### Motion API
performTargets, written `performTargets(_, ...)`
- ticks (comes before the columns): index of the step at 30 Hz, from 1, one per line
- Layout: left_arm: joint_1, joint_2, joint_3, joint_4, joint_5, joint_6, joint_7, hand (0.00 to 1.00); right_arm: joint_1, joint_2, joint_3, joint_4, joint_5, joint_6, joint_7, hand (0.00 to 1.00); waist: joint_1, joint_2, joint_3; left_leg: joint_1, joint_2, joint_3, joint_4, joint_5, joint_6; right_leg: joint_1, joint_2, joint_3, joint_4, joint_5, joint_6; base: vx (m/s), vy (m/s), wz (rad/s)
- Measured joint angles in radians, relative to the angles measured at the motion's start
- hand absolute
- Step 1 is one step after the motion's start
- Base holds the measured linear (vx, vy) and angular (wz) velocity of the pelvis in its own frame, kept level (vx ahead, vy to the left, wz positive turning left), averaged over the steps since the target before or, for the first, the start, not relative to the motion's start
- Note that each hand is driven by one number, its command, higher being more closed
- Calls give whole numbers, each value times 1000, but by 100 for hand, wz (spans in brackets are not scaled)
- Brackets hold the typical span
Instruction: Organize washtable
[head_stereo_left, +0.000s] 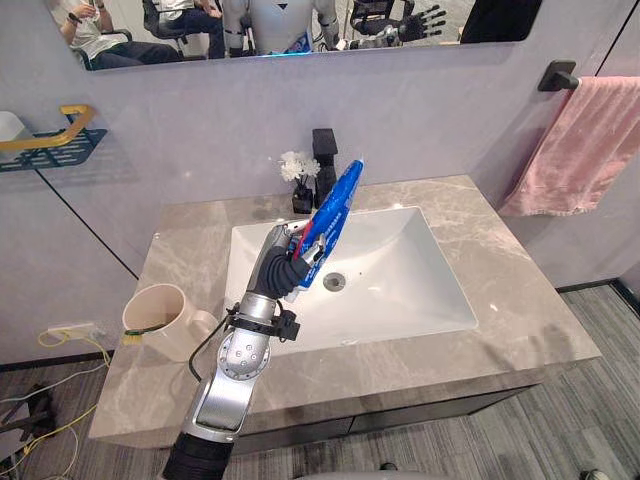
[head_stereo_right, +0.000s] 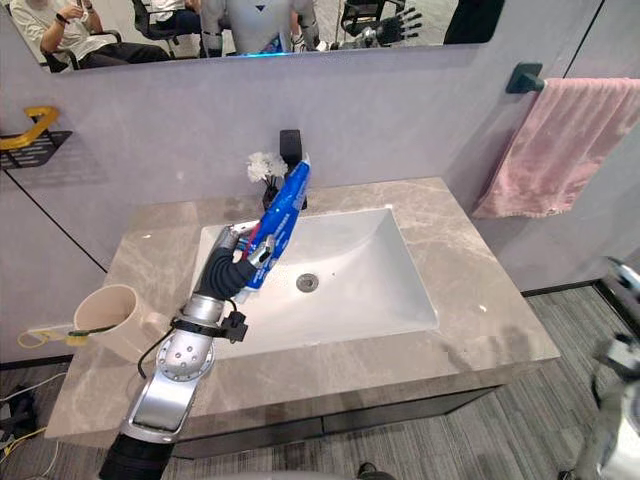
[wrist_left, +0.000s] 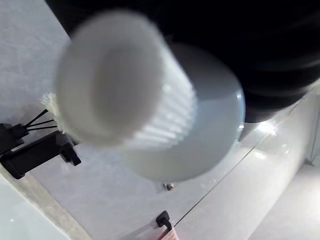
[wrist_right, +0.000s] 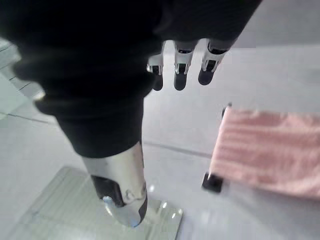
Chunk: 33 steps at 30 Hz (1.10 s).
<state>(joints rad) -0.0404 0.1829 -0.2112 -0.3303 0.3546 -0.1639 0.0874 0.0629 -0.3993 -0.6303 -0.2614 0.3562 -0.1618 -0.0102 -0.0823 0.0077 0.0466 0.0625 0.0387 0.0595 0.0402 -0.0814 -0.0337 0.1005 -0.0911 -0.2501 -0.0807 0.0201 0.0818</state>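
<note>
Blue tube (head_stereo_left: 335, 212) with white ribbed cap (wrist_left: 125, 100), tilted above the white sink (head_stereo_left: 420, 290), gripped by the curled left hand (head_stereo_left: 285, 268), right hand (wrist_right: 181, 70) loosely open, beige cup (head_stereo_left: 160, 315) on grey marble desk (head_stereo_left: 520, 310), pink towel (head_stereo_left: 585, 140) on wall

Blue toothpaste tube (head_stereo_left: 330, 222) — white-capped, tilted upward in the left hand (head_stereo_left: 283, 268) over the sink (head_stereo_left: 400, 270)
</note>
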Motion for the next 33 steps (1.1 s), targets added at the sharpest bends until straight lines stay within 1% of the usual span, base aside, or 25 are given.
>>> performTargets(2,-18,4,-23,0,-12,0,0,100,-62,-36,118,0,41,-15,21,0,17,2,-1,1,0,-2,0,0,0,0,0,-1,4,0,0,0,3,2)
performTargets(3,-21,8,-30,-1,-14,0,0,100,-86,-45,152,0,53,-17,31,0,19,2,-1,0,-1,-4,0,0,0,0,-1,-3,5,0,0,-6,9,4)
performTargets(4,-25,15,-45,-1,-25,0,0,100,-133,-58,220,0,72,-25,44,0,27,3,-2,0,-1,-5,0,0,0,1,-2,-4,5,0,0,-8,8,3)
performTargets(5,-27,19,-55,-1,-32,0,0,100,-153,-62,253,0,84,-30,54,0,33,3,-2,0,-2,-6,0,0,0,2,-2,-5,5,0,0,-14,19,8)
performTargets(6,-30,22,-77,-1,-34,0,0,100,-184,-68,320,0,126,-33,82,0,43,3,-2,-1,-4,-13,1,1,1,4,-9,-13,6,0,0,-10,25,13)
performTargets(7,-30,23,-84,-1,-36,0,0,100,-192,-68,343,0,147,-33,91,0,46,3,-2,-3,-5,-19,2,1,1,7,-12,-21,6,0,0,-9,32,27)
performTargets(9,-30,30,-102,-1,-45,0,0,100,-219,-68,434,1,211,-28,126,0,57,4,-2,-4,-10,-32,2,4,4,14,-15,-40,6,-1,1,-9,22,24)
performTargets(13,-36,35,-121,-1,-62,0,1,100,-248,-67,559,1,260,-20,168,0,72,4,-2,-6,-22,-49,-4,11,13,17,-20,-56,6,-1,1,-18,16,13)
performTargets(18,-51,34,-158,-1,-67,0,1,100,-285,-45,659,3,290,7,191,0,74,3,-3,-10,-37,-72,-27,34,20,17,-32,-86,7,-1,1,-21,24,19)
performTargets(20,-57,35,-174,4,-67,1,4,100,-295,-18,701,12,303,17,190,0,74,2,-3,-7,-41,-82,-48,49,22,17,-36,-100,7,-1,1,-22,13,17)
performTargets(21,-58,35,-178,5,-67,1,4,100,-295,-11,713,17,305,18,190,0,78,2,-4,-4,-41,-82,-52,52,22,17,-36,-100,8,-1,1,-29,5,5)
performTargets(22,-59,34,-182,5,-67,1,5,100,-297,7,741,38,331,22,191,0,91,1,-5,4,-40,-81,-68,59,22,18,-36,-100,8,-1,1,0,0,0)
performTargets(23,-60,33,-182,5,-67,1,8,100,-300,16,757,50,347,30,190,0,95,0,-6,5,-40,-82,-74,64,21,17,-35,-100,8,-1,1,0,0,0)
performTargets(27,-60,33,-184,8,-67,2,25,100,-312,52,807,87,398,53,191,0,98,-1,-7,12,-40,-85,-91,76,21,17,-35,-104,8,-1,1,-33,-7,3)
performTargets(33,-60,32,-190,13,-67,3,32,100,-314,114,865,97,456,60,191,0,98,-9,-12,18,-40,-86,-109,85,22,17,-35,-105,6,0,2,0,0,0)
